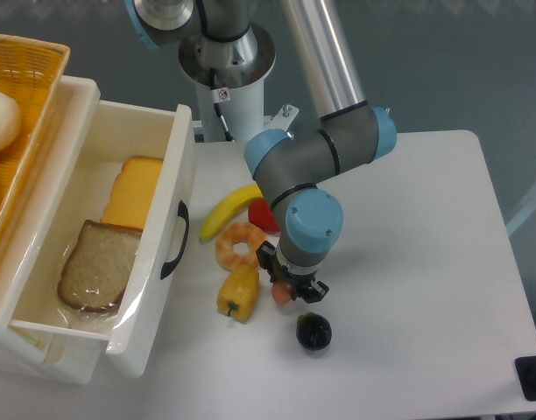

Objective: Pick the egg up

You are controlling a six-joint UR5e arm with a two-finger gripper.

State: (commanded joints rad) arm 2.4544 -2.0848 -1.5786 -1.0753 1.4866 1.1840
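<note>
Egg (280, 294): lower centre of the frame, on the white surface (426, 262), between the yellow pepper (237, 293) and the black round fruit (314, 332).
End effector (291, 289): its fingers sit around the egg; you cannot tell whether they pinch it.
Your move: confirm a centred, gentle squeeze, then lift straight up, clear of the pepper.
Hidden: the wrist covers part of the egg and the fingertips' contact.

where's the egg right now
The egg sits near the table's front middle, partly hidden under the hand, between the yellow pepper on its left and the black round fruit just below-right.
</note>
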